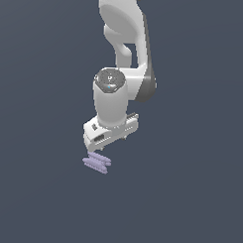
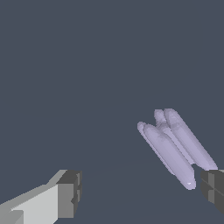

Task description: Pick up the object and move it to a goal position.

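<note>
We see the white arm (image 1: 121,49) descending from the top of the exterior view, its smooth, glossy links folding at a rounded joint with a dark grey band, so that the wrist points down at the flat, matte slate-blue surface (image 1: 190,195). The pincer (image 1: 100,151) hangs low, just above the object (image 1: 97,163), tilted slightly toward the exterior view's left. In the wrist view we find its two fingers (image 2: 70,192) spread wide, each a pale grey block ending in a dark, boxy pad, with nothing held between them. The object (image 2: 173,146), a small pale lavender cluster of short rounded rods lying side by side, rests on the surface near one pad.
</note>
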Controlling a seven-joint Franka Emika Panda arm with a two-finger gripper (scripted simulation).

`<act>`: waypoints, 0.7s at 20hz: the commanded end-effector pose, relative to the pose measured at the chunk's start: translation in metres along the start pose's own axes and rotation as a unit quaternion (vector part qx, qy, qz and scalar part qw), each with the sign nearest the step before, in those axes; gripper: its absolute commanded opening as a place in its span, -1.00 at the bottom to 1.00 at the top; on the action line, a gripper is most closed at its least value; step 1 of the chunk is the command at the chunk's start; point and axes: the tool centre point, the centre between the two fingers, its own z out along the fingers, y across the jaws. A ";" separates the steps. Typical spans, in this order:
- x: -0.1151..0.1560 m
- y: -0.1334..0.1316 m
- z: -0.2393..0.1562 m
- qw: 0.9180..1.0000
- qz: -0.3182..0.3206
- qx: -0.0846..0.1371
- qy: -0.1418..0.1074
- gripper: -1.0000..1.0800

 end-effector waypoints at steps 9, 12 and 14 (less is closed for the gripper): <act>0.000 0.030 0.021 0.992 -0.125 0.001 -0.002 0.92; -0.001 0.039 0.027 0.987 -0.160 0.001 -0.002 0.92; -0.001 0.045 0.032 0.983 -0.183 0.002 -0.002 0.92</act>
